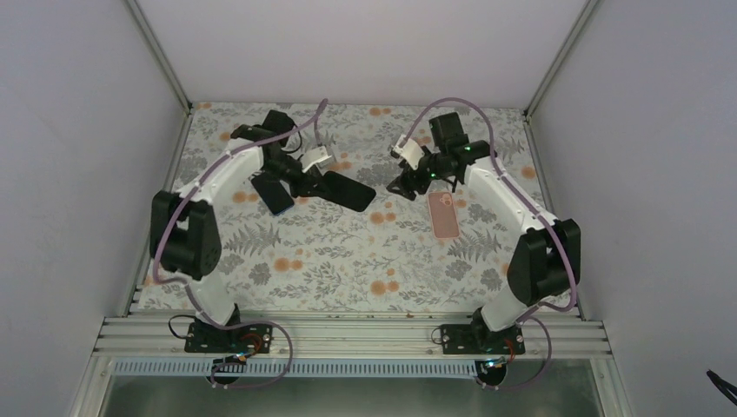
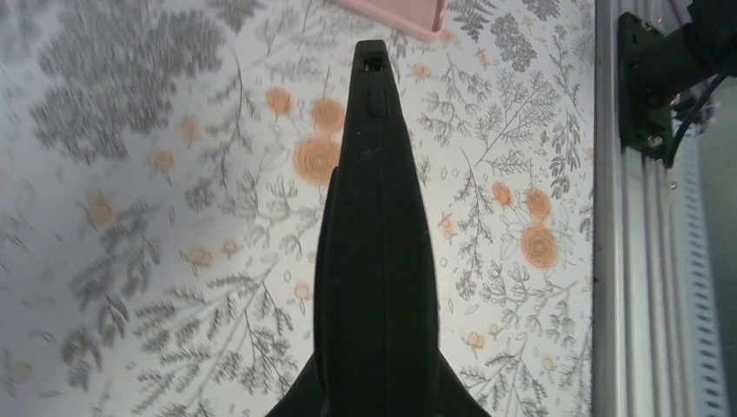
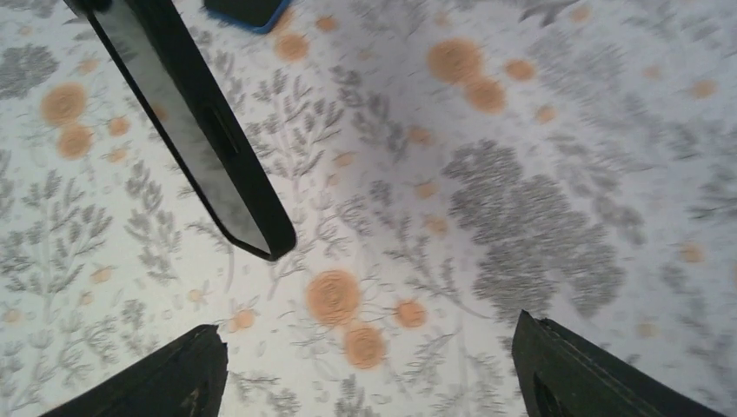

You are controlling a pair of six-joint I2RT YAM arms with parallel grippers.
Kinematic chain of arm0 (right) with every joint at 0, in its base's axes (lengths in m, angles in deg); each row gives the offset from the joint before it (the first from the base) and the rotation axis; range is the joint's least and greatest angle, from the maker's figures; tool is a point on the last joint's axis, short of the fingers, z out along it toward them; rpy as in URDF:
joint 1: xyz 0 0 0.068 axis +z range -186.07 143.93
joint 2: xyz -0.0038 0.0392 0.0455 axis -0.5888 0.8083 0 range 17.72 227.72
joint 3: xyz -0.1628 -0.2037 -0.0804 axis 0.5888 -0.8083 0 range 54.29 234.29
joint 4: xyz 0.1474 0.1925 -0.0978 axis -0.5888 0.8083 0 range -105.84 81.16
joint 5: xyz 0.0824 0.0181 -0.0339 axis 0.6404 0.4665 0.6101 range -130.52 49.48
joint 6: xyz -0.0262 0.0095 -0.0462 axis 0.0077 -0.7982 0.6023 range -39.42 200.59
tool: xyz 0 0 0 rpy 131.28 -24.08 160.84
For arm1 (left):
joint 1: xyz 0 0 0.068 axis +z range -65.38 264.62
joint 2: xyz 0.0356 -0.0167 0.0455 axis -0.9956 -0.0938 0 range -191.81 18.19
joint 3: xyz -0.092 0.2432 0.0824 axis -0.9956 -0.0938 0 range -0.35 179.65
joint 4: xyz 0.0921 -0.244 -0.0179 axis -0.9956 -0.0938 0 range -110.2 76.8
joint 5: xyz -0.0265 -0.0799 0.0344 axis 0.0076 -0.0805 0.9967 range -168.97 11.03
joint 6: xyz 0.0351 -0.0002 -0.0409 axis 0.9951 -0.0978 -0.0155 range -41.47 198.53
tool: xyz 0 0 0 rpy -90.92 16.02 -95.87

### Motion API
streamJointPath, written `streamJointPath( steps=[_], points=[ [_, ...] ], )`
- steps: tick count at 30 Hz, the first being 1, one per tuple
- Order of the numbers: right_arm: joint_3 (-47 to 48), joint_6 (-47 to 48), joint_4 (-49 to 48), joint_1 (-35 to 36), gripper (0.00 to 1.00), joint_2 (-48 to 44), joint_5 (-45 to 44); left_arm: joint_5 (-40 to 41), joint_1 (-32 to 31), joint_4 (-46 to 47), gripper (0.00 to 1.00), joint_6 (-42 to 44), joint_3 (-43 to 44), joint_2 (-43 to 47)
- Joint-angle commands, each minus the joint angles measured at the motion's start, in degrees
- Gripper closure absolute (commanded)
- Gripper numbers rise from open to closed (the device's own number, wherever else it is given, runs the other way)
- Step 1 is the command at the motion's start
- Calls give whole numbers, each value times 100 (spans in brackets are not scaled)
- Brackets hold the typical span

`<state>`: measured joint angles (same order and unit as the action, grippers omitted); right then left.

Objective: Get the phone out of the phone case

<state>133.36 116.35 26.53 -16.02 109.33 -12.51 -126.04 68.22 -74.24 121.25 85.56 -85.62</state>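
Observation:
My left gripper [image 1: 306,181] is shut on a black phone [image 1: 349,190]. The phone stands on its long edge and points toward the table's middle. In the left wrist view the phone's black rim [image 2: 375,226], with cut-outs like a case, runs up from between my jaws [image 2: 375,387]. The right wrist view shows its glossy dark screen [image 3: 187,130] at upper left. My right gripper [image 1: 403,184] is open and empty just right of the phone's free end, its fingers wide apart [image 3: 369,365] over bare mat.
A pink phone case [image 1: 444,215] lies flat below the right gripper and shows in the left wrist view [image 2: 391,13]. A blue-edged phone or case [image 1: 276,195] lies left of the left gripper, its corner in the right wrist view [image 3: 248,10]. White walls enclose the floral mat [image 1: 348,261].

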Motion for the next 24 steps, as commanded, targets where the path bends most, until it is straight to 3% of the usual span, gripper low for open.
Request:
streamJointPath(
  steps=[1,8,24],
  points=[
    [-282,-157,-136,111,18,133,474,248,-224,1139,98,156,-412,668],
    [-577,-370,-625,122,15,68,177,402,-414,1605,98,50,-864,1024],
    [-651,-491,-702,130,16,318,-18,362,-642,1543,98,-33,-751,1064]
  ],
)
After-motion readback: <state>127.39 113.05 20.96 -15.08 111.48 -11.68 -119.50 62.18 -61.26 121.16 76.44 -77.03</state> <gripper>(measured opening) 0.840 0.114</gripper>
